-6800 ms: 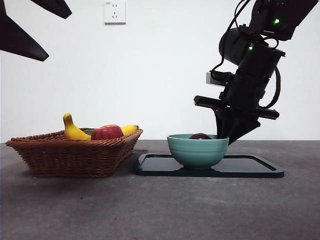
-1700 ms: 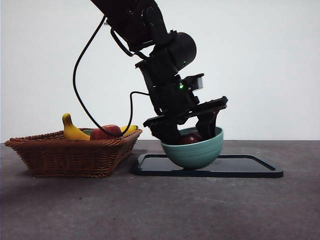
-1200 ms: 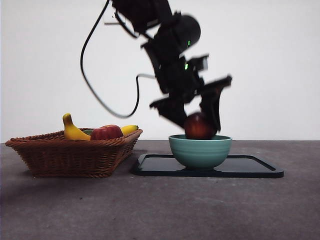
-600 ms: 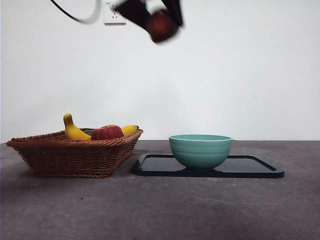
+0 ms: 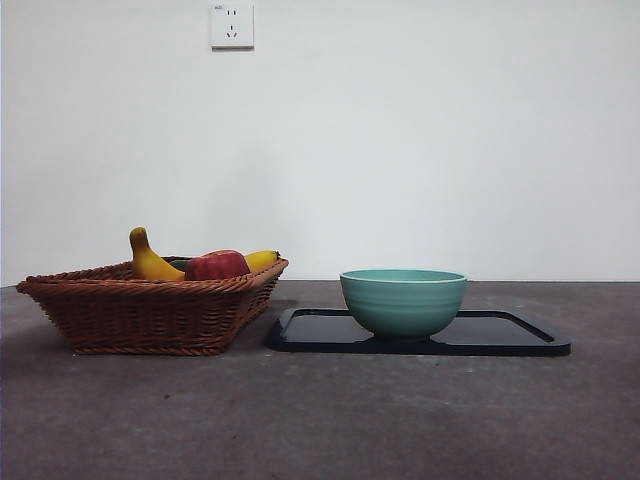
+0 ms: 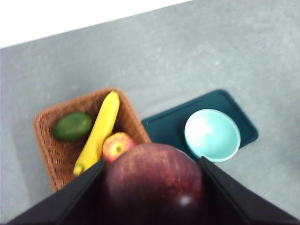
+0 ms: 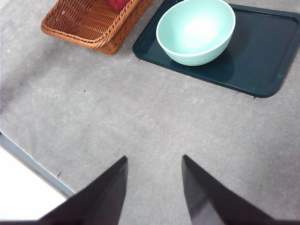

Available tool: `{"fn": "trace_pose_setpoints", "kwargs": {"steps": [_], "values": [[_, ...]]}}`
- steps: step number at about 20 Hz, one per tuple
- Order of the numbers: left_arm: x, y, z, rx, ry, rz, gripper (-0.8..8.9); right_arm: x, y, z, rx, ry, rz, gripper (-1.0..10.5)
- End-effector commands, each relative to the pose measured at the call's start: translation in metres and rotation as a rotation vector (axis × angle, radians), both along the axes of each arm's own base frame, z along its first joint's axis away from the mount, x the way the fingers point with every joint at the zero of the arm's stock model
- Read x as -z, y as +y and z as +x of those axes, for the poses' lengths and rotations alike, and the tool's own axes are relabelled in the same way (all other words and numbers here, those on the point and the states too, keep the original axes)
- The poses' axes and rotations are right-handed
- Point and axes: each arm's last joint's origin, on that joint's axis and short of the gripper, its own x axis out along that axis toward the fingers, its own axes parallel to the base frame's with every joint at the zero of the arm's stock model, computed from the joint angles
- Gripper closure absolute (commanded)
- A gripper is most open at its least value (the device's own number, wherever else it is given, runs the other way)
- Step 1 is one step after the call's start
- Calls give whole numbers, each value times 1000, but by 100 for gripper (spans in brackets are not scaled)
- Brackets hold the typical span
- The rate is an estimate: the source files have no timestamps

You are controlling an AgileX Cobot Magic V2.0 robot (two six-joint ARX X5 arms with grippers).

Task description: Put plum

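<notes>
Left gripper [image 6: 152, 187] clenched on plum [image 6: 152, 185], high above basket [image 6: 49, 150] and bowl [image 6: 212, 135]. Right gripper [image 7: 153, 187] parted, empty. Risk: round glossy plum slips, drops, bounces off basket rim.

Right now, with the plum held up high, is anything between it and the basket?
Nothing visible in the way. The left tool holds the plum high over the table, and the basket lies open below it. Inside are a banana, an apple and a green fruit, with some bare wicker between them.
</notes>
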Motion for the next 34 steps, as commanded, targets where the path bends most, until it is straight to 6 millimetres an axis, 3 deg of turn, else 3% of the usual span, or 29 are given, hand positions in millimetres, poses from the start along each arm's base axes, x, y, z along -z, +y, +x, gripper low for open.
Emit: {"fn": "trace_pose_setpoints", "kwargs": {"steps": [1, 6, 11, 16, 22, 28, 32, 34], "values": [[30, 5, -3, -8, -26, 0, 641, -3, 1, 1, -2, -16, 2, 762], [101, 12, 0, -39, -30, -3, 641, -3, 1, 1, -2, -15, 3, 762], [169, 7, 21, -37, -19, 19, 642, -3, 1, 1, -2, -13, 3, 762], [217, -1, 50, -8, 23, 76, 641, -3, 1, 1, 0, -11, 5, 762], [257, -9, 76, 2, 60, 102, 641, -2, 0, 0, 5, 0, 6, 762], [289, -9, 87, -4, 134, 124, 626, -2, 0, 0, 5, 1, 7, 762], [293, -10, 88, -8, 153, 124, 443, -2, 0, 0, 5, 0, 6, 762], [293, -10, 88, -11, 157, 123, 428, -2, 0, 0, 5, 0, 6, 762]]}}
